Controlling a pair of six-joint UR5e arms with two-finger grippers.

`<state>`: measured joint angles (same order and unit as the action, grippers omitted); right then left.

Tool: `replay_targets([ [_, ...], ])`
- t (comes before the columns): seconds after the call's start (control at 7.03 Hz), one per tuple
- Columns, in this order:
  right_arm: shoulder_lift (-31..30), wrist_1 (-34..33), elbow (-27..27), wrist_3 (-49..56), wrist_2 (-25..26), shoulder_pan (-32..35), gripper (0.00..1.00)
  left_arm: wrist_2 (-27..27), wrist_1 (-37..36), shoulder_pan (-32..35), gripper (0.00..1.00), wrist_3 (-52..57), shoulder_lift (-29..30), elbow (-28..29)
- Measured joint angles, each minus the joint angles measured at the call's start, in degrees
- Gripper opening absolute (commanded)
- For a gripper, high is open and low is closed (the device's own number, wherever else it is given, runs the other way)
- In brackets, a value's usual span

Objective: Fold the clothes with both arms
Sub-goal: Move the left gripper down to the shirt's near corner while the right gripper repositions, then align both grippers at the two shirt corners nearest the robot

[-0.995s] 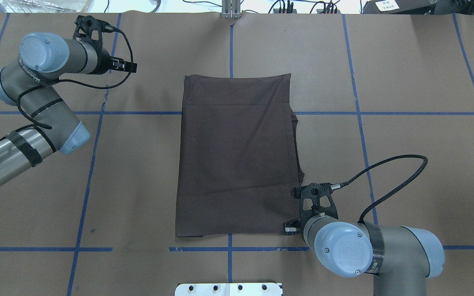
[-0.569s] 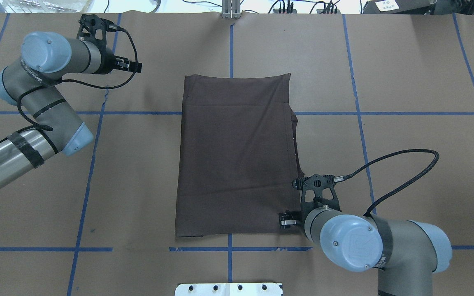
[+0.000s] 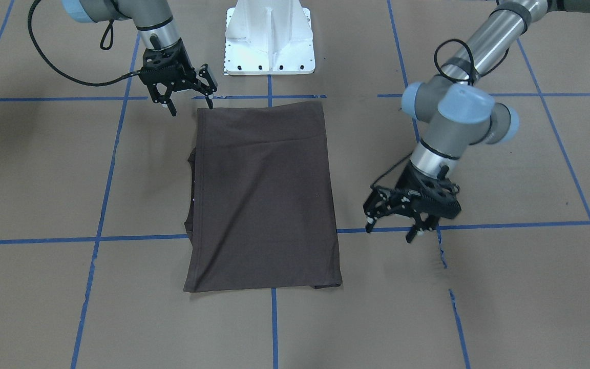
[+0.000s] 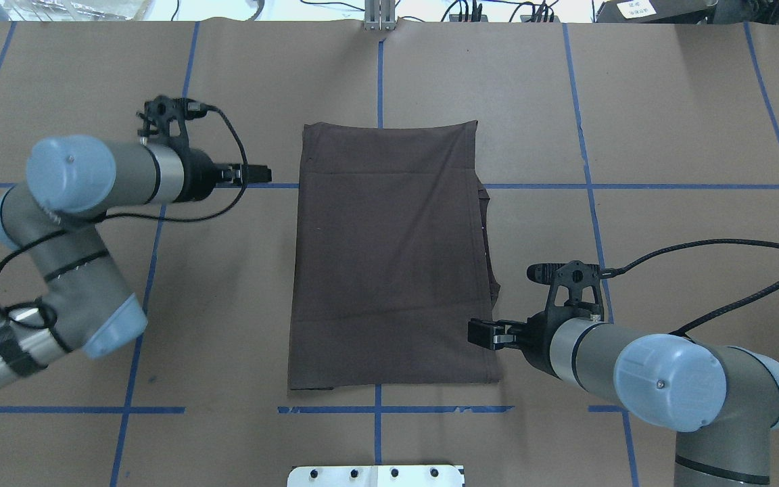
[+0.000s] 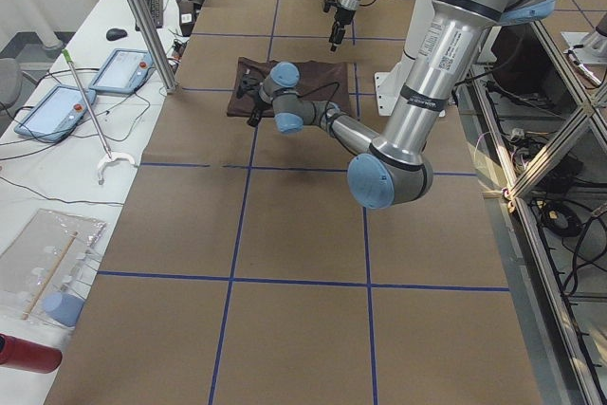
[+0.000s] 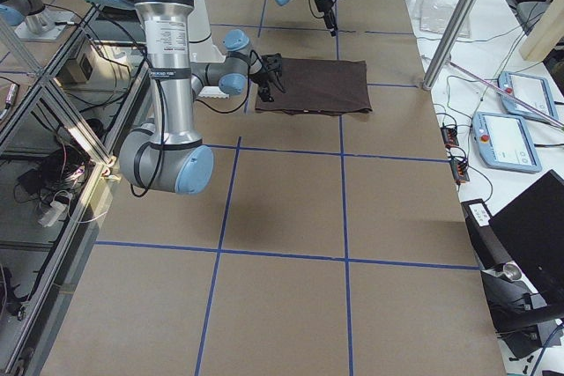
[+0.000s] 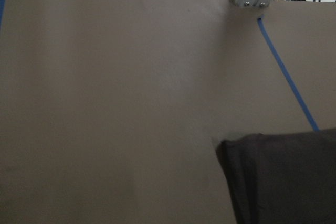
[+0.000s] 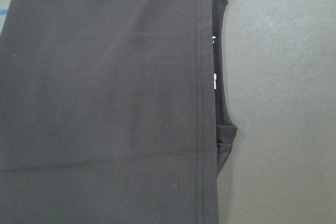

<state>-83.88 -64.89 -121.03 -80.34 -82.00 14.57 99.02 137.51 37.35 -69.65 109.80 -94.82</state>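
Observation:
The dark grey-brown T-shirt (image 4: pixel 389 257) lies flat on the table, folded into a tall rectangle, and also shows in the front view (image 3: pixel 261 195). My left gripper (image 4: pixel 257 174) is open and empty a short way off the shirt's left edge, near its far end (image 3: pixel 390 231). My right gripper (image 4: pixel 481 333) is open and empty at the shirt's near right corner (image 3: pixel 192 109). The left wrist view shows one shirt corner (image 7: pixel 278 177). The right wrist view shows the folded edge (image 8: pixel 105 103) with small white labels (image 8: pixel 214 80) peeking out.
The table is covered in brown paper (image 4: pixel 667 135) with a grid of blue tape lines (image 4: pixel 585 182). The white bolted pedestal (image 3: pixel 269 41) stands at the near edge. An aluminium post (image 4: pixel 379 17) stands at the far edge. Tablets (image 6: pixel 511 138) lie beyond the table.
My left gripper has swung from the far left of the table in towards the shirt's left edge. My right gripper has shifted a little farther along the right edge. The shirt has not moved.

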Motion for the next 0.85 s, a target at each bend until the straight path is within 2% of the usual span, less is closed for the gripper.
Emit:
replay_targets([
  [0.14,-0.23,0.91,-0.75,-1.11,0.16,0.22,1.00,-3.42,-0.10,-5.49,0.96,-7.06,-5.30,-7.42],
  [0.28,-0.32,1.21,-1.03,-1.64,0.22,0.46,1.00,-8.44,-0.15,-11.64,0.76,-14.55,-8.97,-12.39],
  [0.43,-0.34,1.30,-1.05,-1.84,0.27,0.67,1.00,-14.68,-0.22,-17.80,0.63,-22.12,-10.64,-14.56],
  [0.57,-0.34,1.33,-1.05,-1.90,0.34,0.83,1.00,-20.44,-0.30,-23.16,0.63,-28.71,-11.25,-15.11],
  [0.85,-0.27,1.34,-1.10,-1.92,0.42,1.11,1.00,-26.50,-0.47,-28.84,0.62,-35.07,-11.06,-14.37],
])
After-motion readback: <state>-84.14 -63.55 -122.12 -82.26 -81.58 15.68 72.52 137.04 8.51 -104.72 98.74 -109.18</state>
